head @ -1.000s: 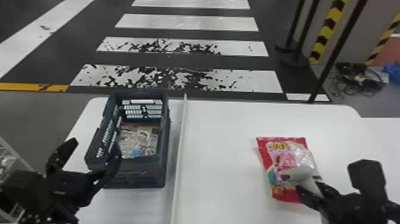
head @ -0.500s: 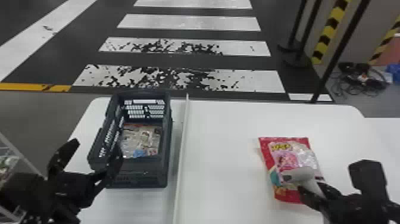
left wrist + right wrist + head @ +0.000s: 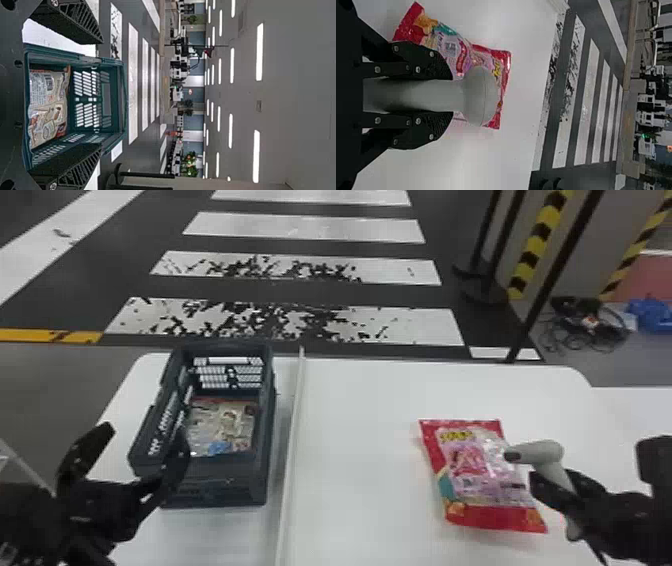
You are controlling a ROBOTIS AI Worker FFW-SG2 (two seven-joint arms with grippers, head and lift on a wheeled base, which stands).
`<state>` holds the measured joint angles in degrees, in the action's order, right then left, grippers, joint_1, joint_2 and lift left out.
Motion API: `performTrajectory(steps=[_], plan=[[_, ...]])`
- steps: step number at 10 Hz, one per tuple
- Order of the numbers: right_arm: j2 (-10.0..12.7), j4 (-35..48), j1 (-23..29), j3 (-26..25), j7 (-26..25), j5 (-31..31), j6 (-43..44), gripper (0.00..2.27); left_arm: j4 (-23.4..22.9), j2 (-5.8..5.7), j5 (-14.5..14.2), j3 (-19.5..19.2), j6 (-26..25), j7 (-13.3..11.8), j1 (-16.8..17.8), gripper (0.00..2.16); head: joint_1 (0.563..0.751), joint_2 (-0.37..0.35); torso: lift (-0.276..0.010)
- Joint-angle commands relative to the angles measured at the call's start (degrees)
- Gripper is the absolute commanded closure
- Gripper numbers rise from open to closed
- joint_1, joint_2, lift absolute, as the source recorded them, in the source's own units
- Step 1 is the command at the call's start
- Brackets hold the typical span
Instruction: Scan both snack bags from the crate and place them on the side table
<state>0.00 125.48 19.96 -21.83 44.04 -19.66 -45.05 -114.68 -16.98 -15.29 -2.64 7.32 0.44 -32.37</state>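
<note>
Moving the scanner away from the shiny red and pink plastic snack bag (image 3: 470,470) looks like the job right now. It lies on the smooth white table (image 3: 360,440), just ahead of the right tool (image 3: 449,95), whose two fingers pinch the smooth grey scanner (image 3: 482,95). The scanner's nose no longer needs to point down at the bar code, and the tool should hold tight (a slip could spoil the aim). The left tool (image 3: 100,95) has its fingers spread wide, near the dark plastic crate with holes (image 3: 220,490). The silver and tan bag (image 3: 47,107) is in that crate, ahead of the left tool, and may need a soft pinch.

The scanner and right tool hide some of the red bag. Its bar code is hard to make out. A white top (image 3: 635,400) beyond the right tool is cut off, so I cannot tell if it is the side table.
</note>
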Motion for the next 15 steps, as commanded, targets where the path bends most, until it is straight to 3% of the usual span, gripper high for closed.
performTrajectory(steps=[1,4,7,15], plan=[[0.05,-5.07,-3.87,-5.85,0.08,0.94,3.08,2.22,0.16,0.01,0.0,0.01,-0.08,0.0,0.02,0.06,0.695,-0.076,-0.098],[0.05,-15.97,-10.2,-15.08,0.96,0.94,10.11,2.22,0.25,0.1,0.09,0.01,-0.25,0.0,0.11,0.06,0.695,-0.187,-0.098],[0.05,-24.67,-13.63,-18.42,0.87,0.15,16.96,2.22,0.43,0.1,0.18,0.27,-0.25,0.0,0.2,0.06,0.695,-0.26,-0.098],[0.05,-36.53,-16.79,-19.21,-0.63,-0.55,23.82,2.22,0.69,-0.07,0.09,0.01,-0.08,0.0,0.11,0.06,0.695,-0.259,-0.098]])
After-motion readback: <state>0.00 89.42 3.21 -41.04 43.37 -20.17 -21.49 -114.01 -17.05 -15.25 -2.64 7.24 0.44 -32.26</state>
